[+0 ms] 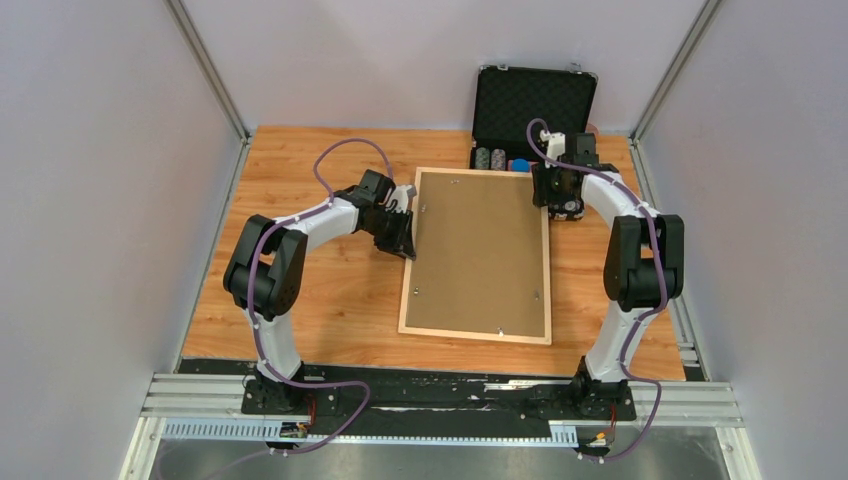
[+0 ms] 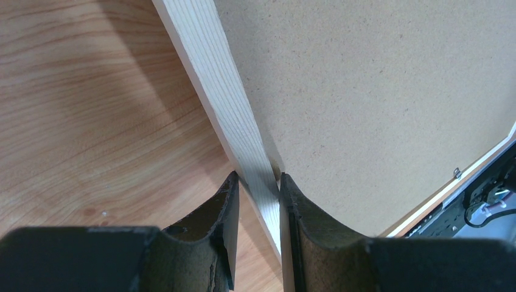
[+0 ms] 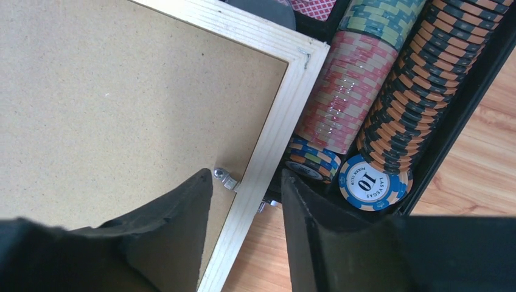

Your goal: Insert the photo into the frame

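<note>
The frame lies face down in the middle of the table, light-wood rails around a brown backing board. The photo is hidden. My left gripper is at the frame's left rail, about halfway down from the far corner. In the left wrist view this gripper is shut on the rail, one finger on each side. My right gripper straddles the right rail near the far right corner, open, with gaps on both sides. A metal tab sits by its inner finger.
An open black chip case stands at the back, touching the frame's far right corner. Its rows of poker chips lie right beside my right gripper's outer finger. Grey walls enclose the wooden table on three sides.
</note>
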{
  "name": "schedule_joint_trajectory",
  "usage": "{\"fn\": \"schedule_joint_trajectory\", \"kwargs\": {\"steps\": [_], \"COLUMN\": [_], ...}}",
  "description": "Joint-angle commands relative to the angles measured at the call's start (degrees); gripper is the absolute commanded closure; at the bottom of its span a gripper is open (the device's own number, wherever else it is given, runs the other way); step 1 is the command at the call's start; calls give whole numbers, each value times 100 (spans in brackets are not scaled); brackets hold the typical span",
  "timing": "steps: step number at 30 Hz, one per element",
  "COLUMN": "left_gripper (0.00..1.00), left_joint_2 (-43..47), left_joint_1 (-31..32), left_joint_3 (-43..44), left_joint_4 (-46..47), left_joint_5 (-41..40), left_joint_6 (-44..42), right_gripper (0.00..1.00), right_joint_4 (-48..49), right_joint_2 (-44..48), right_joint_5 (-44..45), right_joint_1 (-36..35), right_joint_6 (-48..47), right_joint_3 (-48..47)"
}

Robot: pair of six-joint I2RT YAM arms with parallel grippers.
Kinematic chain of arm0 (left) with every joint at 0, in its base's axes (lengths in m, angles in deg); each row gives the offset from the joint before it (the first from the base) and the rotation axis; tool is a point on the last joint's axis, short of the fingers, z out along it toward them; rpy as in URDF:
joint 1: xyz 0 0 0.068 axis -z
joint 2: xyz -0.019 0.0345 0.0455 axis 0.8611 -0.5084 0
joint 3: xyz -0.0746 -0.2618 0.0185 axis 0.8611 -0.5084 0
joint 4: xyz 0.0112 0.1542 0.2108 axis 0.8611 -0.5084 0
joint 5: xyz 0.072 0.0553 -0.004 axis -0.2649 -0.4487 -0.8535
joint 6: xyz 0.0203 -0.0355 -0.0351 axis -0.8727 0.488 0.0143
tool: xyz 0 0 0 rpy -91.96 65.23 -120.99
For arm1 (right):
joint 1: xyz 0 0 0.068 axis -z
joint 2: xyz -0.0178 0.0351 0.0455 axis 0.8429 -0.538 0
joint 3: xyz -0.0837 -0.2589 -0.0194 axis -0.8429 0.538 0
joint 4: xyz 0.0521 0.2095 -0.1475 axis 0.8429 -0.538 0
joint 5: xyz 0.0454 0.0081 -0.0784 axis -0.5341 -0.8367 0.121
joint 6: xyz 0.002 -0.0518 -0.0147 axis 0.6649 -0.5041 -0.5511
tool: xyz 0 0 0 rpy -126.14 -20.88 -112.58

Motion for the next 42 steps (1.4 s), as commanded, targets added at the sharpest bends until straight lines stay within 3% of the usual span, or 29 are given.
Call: {"fn": "schedule_joint_trajectory", "kwargs": {"steps": [1,7,22,31,42], "left_gripper": [100,100,100,100,100], "left_joint_2": [404,464,475,491,613], "left_joint_1": [91,91,56,55,56], "left_joint_3": [69,-20,-253,-355,-372], "left_joint_4": [0,191,940,1075,1082], "left_joint_5": [451,330,136,40,-12], "left_joint_6": [-65,168,1076,1222,1192], "right_gripper": [51,42,37,29,32], "right_joint_4": [17,-41,-673,-935,-1023], "right_joint_2": [451,1159,3266,3634,3578], "right_joint_5": [-103,-114,-1167,-1387,-1256], "right_joint_1": [31,103,121,16,-196], "right_joint_6": [100,176,-437,-712,-788], "right_joint_3": [-93,571,3036,3715,3923]}}
